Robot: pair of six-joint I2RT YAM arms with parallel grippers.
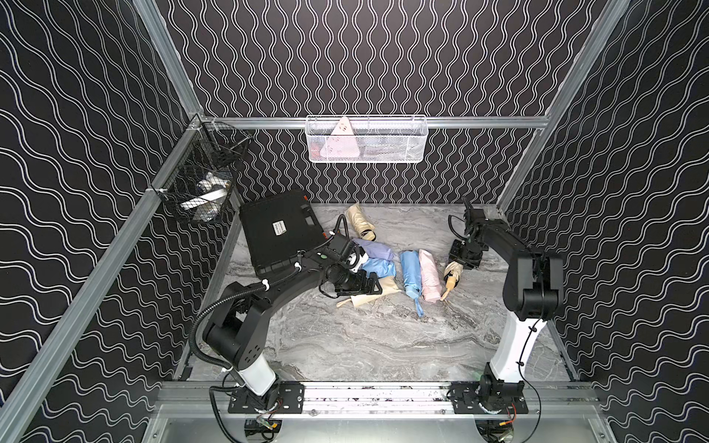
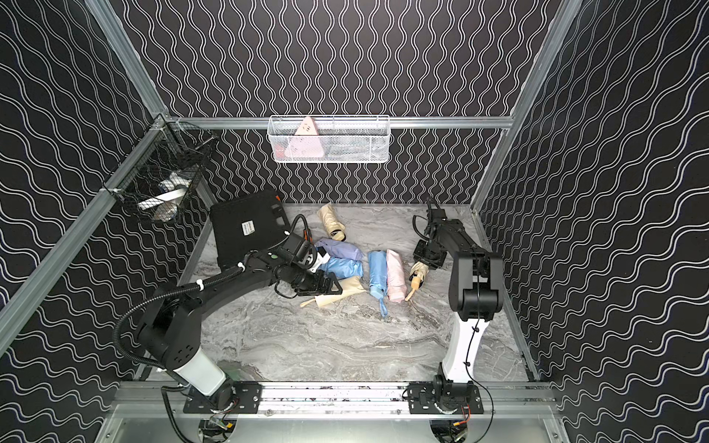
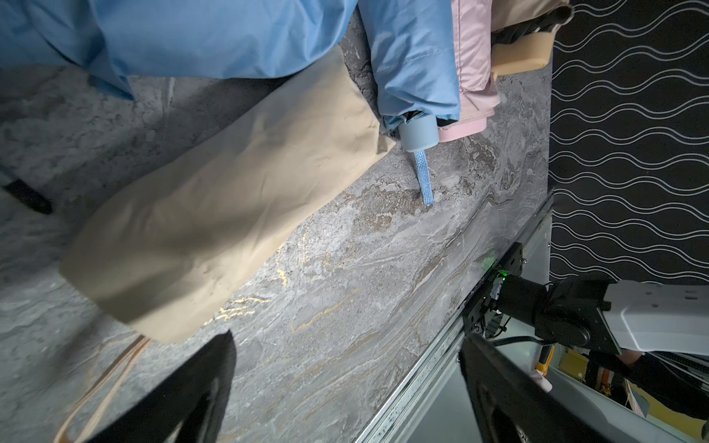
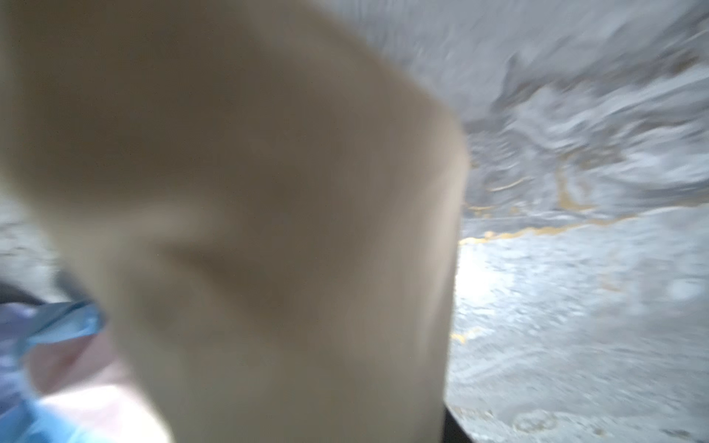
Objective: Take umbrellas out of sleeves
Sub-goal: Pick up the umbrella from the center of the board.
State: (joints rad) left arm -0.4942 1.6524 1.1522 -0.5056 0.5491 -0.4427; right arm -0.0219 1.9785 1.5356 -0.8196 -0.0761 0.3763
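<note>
The cream folded umbrella with a tan stubby handle (image 1: 454, 273) lies on the right part of the grey marbled worktop (image 1: 364, 345), handle end towards the near side. Its far end is under the right gripper (image 1: 462, 264). In the right wrist view blurred cream fabric (image 4: 249, 230) fills most of the frame and hides the jaws, so I cannot tell whether that gripper is clamped on the umbrella. Just left of it a pink folded umbrella (image 1: 429, 276) and a light blue folded umbrella (image 1: 408, 274) lie side by side, touching. Left again, a limp flat cream fabric sleeve (image 3: 230, 214) lies on the worktop. The left gripper (image 3: 345, 402) hangs over its near end with jaws wide apart, gripping nothing. Just beyond lie a crinkled light blue fabric bundle (image 1: 380, 268) and a lilac fabric bundle (image 1: 374, 249). A second cream folded umbrella (image 1: 360, 222) lies far back, beside a black hard case (image 1: 282, 234) at the far left.
</note>
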